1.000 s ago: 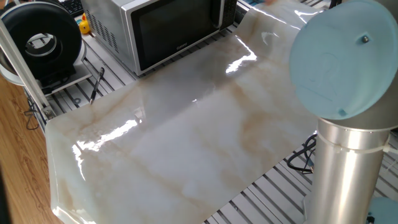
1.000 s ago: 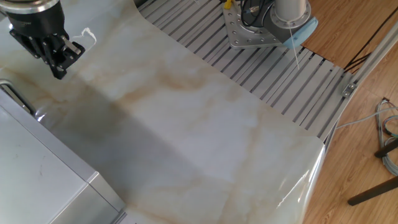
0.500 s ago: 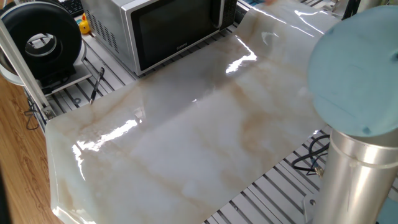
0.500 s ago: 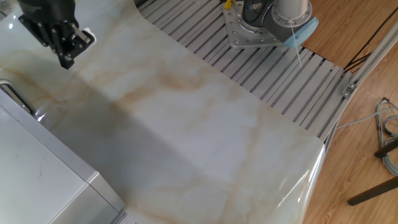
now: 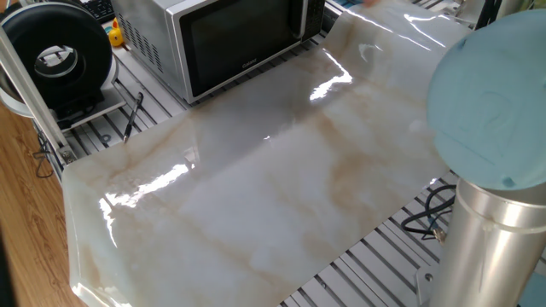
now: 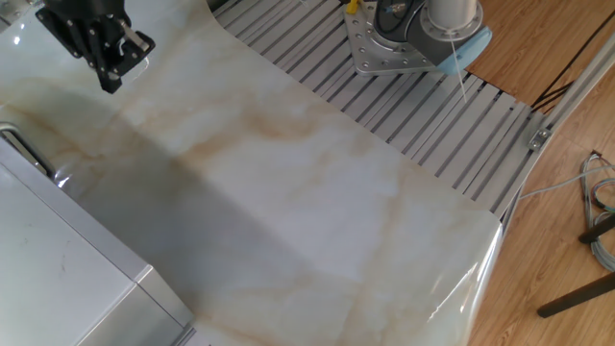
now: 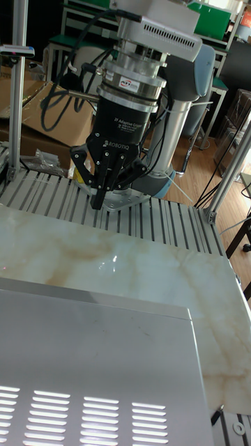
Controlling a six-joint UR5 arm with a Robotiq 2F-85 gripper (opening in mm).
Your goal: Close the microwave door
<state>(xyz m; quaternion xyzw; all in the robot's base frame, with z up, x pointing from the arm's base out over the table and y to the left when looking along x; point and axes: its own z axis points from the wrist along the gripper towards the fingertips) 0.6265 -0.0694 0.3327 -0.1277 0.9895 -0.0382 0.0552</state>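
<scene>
The microwave (image 5: 213, 38) stands at the back of the marble table, and its grey top (image 7: 97, 362) fills the bottom of the tall fixed view. The microwave door (image 5: 243, 34), with dark glass and a silver frame, lies flush against the front; its bar handle (image 5: 304, 17) is on the right. My black gripper (image 7: 97, 201) hangs fingers-down above the marble, in front of the microwave and apart from it. It is shut with nothing between its fingers. In the other fixed view the gripper (image 6: 111, 83) is at the top left, beyond the handle (image 6: 24, 152).
A round black fan-like device (image 5: 55, 55) and a yellow toy (image 5: 115, 34) sit left of the microwave. The glossy marble sheet (image 5: 256, 188) covers a slotted aluminium table. My arm's pale blue shoulder (image 5: 495, 111) blocks the right foreground. Cables (image 5: 422, 217) lie by the arm's base.
The gripper has drawn back from the microwave's front, moving up and right in the other fixed view. The arm's shoulder has swung slightly to the right. The door has not moved.
</scene>
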